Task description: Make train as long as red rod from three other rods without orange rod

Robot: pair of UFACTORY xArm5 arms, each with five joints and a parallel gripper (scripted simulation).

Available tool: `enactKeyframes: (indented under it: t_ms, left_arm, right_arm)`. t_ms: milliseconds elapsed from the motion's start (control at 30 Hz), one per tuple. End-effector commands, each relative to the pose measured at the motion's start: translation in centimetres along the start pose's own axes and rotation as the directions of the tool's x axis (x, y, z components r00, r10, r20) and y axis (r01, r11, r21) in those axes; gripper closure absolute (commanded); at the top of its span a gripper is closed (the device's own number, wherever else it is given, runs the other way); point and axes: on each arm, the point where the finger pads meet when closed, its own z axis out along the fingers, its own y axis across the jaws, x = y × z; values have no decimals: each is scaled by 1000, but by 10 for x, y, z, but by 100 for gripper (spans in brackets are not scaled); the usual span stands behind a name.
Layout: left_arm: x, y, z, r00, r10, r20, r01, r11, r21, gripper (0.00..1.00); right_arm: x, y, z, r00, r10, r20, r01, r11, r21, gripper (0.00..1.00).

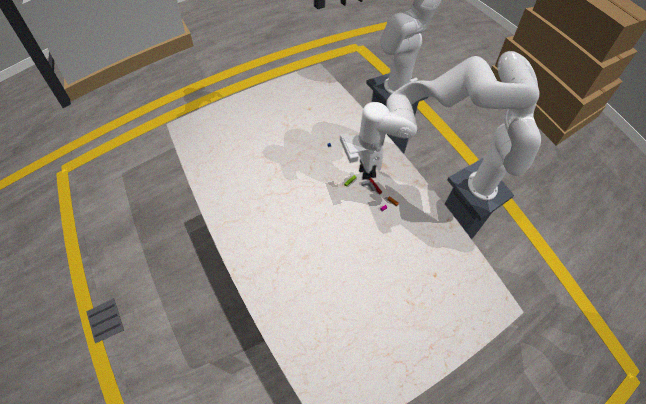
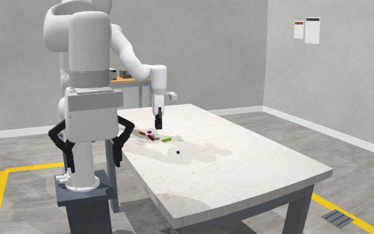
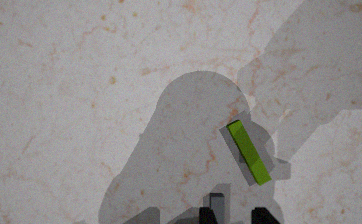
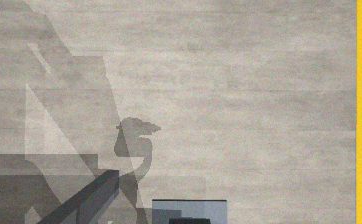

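We are seeing the red rod (image 1: 375, 185) (image 2: 150, 137) lying flat on the tabletop (image 1: 315, 311) (image 2: 255, 163) (image 3: 57, 100), just beside the grey rod (image 1: 366, 183) (image 2: 156, 138) (image 3: 217, 202); the left claw (image 1: 367, 175) (image 2: 158, 127) (image 3: 236, 217) is hovering above the tabletop near both of them, pointing downward; its fingers are standing partway apart, fairly narrow, and are holding nothing. In the left wrist view we are finding the grey rod below the claw, closer to one finger than to the other, partly cut off by the lower edge.

Further out, the lime rod (image 1: 350, 180) (image 2: 167, 139) (image 3: 249, 152) is lying on the other side of the grey rod from the red one, near the claw but not under it; the orange rod (image 1: 393, 200) (image 2: 142, 133) is resting beyond the red rod's far end, and the magenta rod (image 1: 383, 207) (image 2: 149, 132) is sitting near the orange one; the small blue rod (image 1: 329, 145) (image 2: 178, 152) is lying well apart from the rest. The rods are lying separately, so we are seeing no finished train; away from the tabletop, the right claw (image 2: 94, 168) is hanging wide and empty.
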Motion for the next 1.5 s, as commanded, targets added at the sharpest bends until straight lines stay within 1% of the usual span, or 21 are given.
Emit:
enactKeyframes:
  t_ms: [0, 733, 1067, 1467]
  left_arm:
    - [1, 0, 6, 1000, 0, -4, 0, 1000, -1, 74]
    - [1, 0, 35, 1000, 0, -4, 0, 1000, -1, 74]
    - [1, 0, 39, 1000, 0, -4, 0, 1000, -1, 74]
    - [1, 0, 40, 1000, 0, -4, 0, 1000, -1, 74]
  right_arm:
    - [1, 0, -1, 1000, 0, -4, 0, 1000, 0, 0]
    - [1, 0, -1, 1000, 0, -4, 0, 1000, 0, 0]
    - [1, 0, -1, 1000, 0, -4, 0, 1000, 0, 0]
    - [1, 0, -1, 1000, 0, -4, 0, 1000, 0, 0]
